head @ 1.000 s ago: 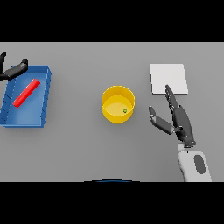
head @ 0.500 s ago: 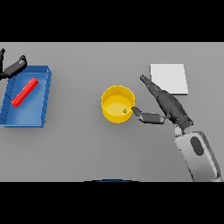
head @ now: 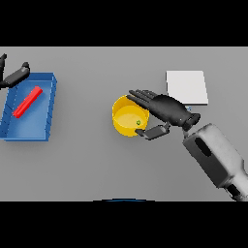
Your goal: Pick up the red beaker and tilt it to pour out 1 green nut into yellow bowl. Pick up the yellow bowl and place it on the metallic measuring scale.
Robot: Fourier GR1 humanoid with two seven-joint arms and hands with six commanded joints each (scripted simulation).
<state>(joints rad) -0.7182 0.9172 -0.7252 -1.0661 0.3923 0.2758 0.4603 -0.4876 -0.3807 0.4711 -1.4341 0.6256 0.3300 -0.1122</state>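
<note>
From the head view, my right hand [head: 167, 110] reaches over the yellow bowl [head: 127, 117], fingers on its far rim, thumb below, not yet clamped. The green nut [head: 138, 122] lies inside. I should pinch the wall firmly, lift level, and carry it to the metallic measuring scale [head: 187, 87]. My left hand [head: 14, 76] rests relaxed by the blue tray [head: 44, 116].

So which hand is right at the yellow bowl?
The right hand. Its fingers reach over the rim of the yellow bowl, thumb at its near side. The left hand is far off, by the far corner of the blue tray.
</note>
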